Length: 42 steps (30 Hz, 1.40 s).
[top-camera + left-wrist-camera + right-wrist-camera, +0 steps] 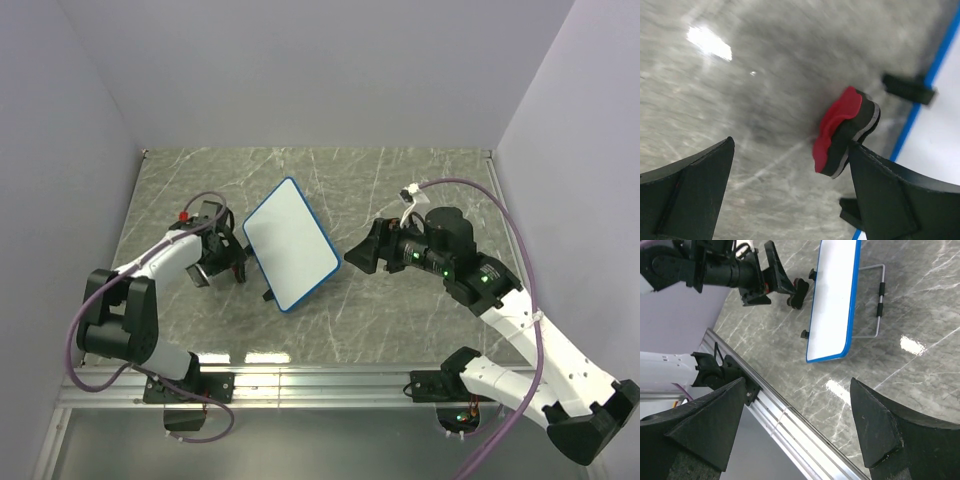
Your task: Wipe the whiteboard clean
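The grey marbled bench [400,330] is glossy and slick, so light things will slide on it. Mid-bench sits the whiteboard [290,243], with a smooth white face, blue rim and rounded corners; no marks show, so wiping looks done. The right tool [797,382] gapes wide and empty near the board. The left tool [790,145] is wide too; draw it back straight, since one finger seems to touch the small eraser [845,130], soft red over black, standing on edge

White-shelled left arm [165,255] and right arm [540,350]; black joints, black bases. Matte black wedge fingers [685,195] on left claw [232,262] and right claw [352,255]. Purple cable [465,183] loops behind each claw. Green lights [432,266] glow behind right claw.
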{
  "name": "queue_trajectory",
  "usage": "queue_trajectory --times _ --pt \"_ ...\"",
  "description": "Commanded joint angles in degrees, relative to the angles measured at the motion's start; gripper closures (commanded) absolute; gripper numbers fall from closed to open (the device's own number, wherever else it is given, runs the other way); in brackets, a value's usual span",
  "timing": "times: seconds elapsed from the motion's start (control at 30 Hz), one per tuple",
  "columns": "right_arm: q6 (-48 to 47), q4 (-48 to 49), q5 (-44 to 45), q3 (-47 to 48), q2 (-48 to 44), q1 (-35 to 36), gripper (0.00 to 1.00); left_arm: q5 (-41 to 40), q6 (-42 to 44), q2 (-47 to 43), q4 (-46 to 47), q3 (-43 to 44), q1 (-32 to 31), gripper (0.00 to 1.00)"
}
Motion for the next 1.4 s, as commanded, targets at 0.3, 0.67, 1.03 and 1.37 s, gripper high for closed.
queue_trajectory --times 0.3,0.67,1.03,1.37 --pt "-3.2 -2.0 2.1 1.6 -2.1 -0.6 0.10 12.4 1.5 -8.7 2.4 7.3 2.0 0.01" --pt "-4.8 -4.1 2.4 4.9 -2.0 -0.6 0.10 -10.0 -10.6 -7.4 -21.7 16.0 -1.9 0.02" --pt "-4.3 -4.1 1.7 1.8 -4.4 -0.6 0.11 -5.8 2.4 11.6 -26.4 25.3 4.8 0.17" --pt "-6.7 -8.0 4.2 2.7 -6.5 -0.9 0.11 -20.5 -8.5 12.1 -28.8 17.9 0.8 0.15"
